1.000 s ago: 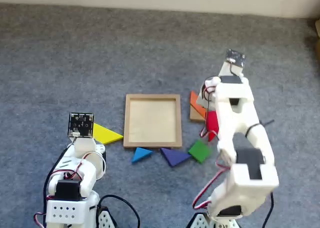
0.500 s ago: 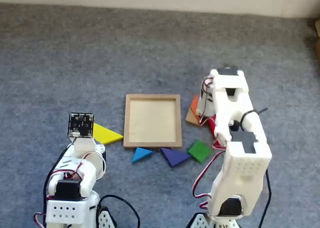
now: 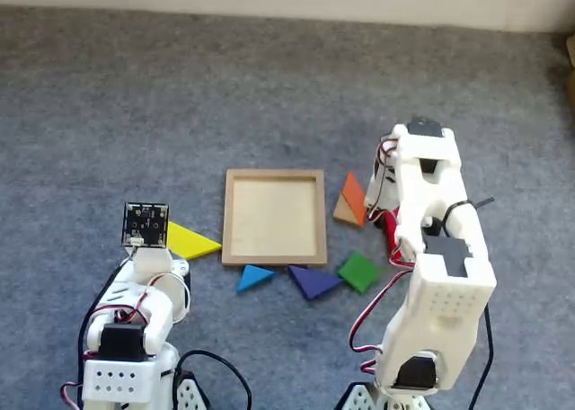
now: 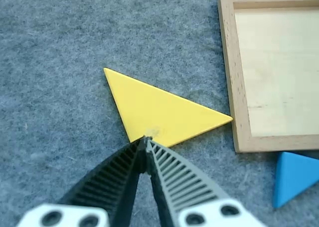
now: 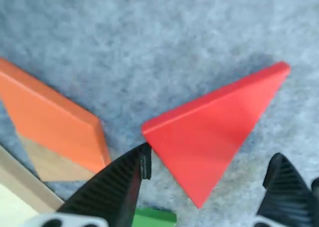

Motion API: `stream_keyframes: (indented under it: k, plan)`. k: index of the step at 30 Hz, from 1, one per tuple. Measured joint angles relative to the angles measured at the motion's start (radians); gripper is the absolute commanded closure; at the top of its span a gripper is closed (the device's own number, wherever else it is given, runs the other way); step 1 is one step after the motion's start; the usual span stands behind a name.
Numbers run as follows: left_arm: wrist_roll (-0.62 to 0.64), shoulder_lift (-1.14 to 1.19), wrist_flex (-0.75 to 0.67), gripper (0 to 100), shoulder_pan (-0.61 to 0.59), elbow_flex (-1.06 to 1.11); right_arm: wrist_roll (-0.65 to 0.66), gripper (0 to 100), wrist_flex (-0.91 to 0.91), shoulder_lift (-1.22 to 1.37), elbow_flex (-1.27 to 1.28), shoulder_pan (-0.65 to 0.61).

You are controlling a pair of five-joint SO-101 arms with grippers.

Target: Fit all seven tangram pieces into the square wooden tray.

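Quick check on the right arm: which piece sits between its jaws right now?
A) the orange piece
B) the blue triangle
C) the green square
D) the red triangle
D: the right wrist view shows the red triangle lying between the right arm's jaws, which stand open, while the orange piece lies outside them.

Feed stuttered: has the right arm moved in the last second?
Yes. The right arm has shifted away from the wooden tray, uncovering more of the orange piece.
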Motion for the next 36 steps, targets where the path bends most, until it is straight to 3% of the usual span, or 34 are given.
stream_keyframes:
  k: [10, 36]
  plan:
    - [0.0, 0.0, 0.0, 99, 0.0, 0.0, -0.077, 65.2, -0.015, 0.025, -0.094, -0.023]
    - [0.0, 0.0, 0.0, 99, 0.0, 0.0, -0.077, 65.6, 0.005, 0.133, -0.158, 0.026]
